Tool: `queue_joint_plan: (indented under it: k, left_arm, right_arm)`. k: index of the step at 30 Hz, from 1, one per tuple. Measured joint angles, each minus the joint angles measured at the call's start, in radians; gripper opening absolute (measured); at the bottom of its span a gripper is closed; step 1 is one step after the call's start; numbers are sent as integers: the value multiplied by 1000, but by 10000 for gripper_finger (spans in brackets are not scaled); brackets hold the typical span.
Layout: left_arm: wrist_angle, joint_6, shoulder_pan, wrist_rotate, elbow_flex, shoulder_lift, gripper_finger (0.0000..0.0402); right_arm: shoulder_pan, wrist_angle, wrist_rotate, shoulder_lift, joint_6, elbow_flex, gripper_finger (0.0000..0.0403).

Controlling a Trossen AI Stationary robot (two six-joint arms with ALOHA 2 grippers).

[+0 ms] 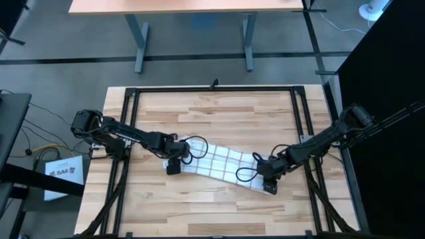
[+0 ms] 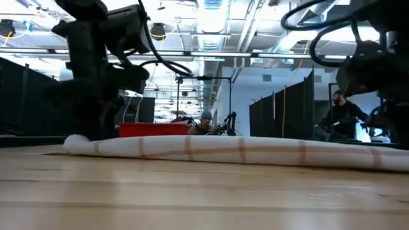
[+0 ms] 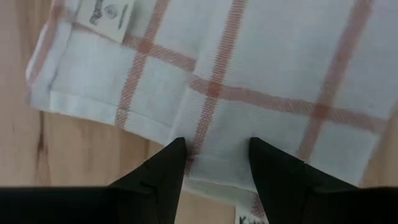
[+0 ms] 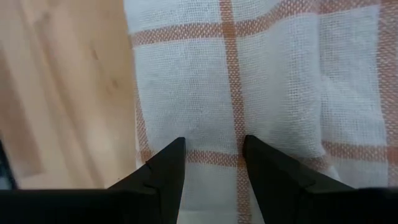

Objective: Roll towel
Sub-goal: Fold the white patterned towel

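Observation:
The white towel (image 1: 219, 162) with reddish-brown check lines lies on the wooden table as a long, narrow folded strip, slanting from centre left to nearer right. It shows as a low band in the low view (image 2: 223, 150). My left gripper (image 1: 174, 166) is over the strip's left end, open, fingertips pointing down at the cloth near its hemmed edge (image 3: 214, 149); a white tag (image 3: 109, 15) shows at a corner. My right gripper (image 1: 269, 184) is over the strip's right end, open, fingertips pointing down at the cloth beside its edge (image 4: 211, 146). My left gripper points down at the towel's left end, fingers (image 3: 174, 155) apart just inside the cloth's edge; whether they touch it, I cannot tell. My right gripper points down at the towel's right end, fingers (image 4: 171, 155) apart over a check line; whether they touch it, I cannot tell.
Black frame rails (image 1: 126, 133) run along the table's left, right and far sides. Bare wood lies near and far of the strip. A red bin (image 2: 153, 130) and people (image 2: 342, 108) show in the room behind the table.

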Motion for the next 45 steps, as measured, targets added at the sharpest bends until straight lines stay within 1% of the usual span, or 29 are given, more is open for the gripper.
queue_joint_plan:
  k: [4, 8, 13, 19, 22, 24, 27, 28, 33, 38, 42, 45]
  left_arm:
    - [40, -6, 58, -4, -11, 0, 163]
    - [16, -2, 96, -19, 17, -14, 163]
    - [7, 85, 118, -10, 43, -26, 162]
    - [10, 141, 131, 24, 42, -17, 138]
    - [20, 172, 139, 27, 42, -17, 113]
    - [22, 176, 149, 27, 42, -17, 80]
    - [42, 168, 171, 28, 42, -17, 19]
    - [51, 159, 180, 27, 43, -17, 11]
    - [77, 145, 201, 25, 44, -17, 8]
    - [66, 143, 197, 27, 44, -17, 2]
    - [71, 145, 196, 27, 44, -17, 1]
    - [73, 145, 196, 36, 44, -17, 1]
  right_arm:
    - [27, 22, 1, 1, 25, -7, 152]
    - [32, 20, 1, 1, 34, -7, 152]
    - [34, 20, -5, 2, 36, -8, 152]
    - [35, 21, -5, 0, 22, -9, 152]
    - [35, 21, -5, 1, 18, -9, 152]
    - [37, 22, -5, 1, 14, -10, 152]
    - [46, 23, -5, 1, 2, -10, 152]
    - [47, 24, -5, 1, 2, -10, 152]
    - [47, 29, -7, -6, 5, -2, 152]
    - [19, -16, 18, -53, -39, 79, 152]
    - [-37, -64, 31, -57, -114, 146, 152]
    - [-115, -71, 73, -60, -167, 171, 152]
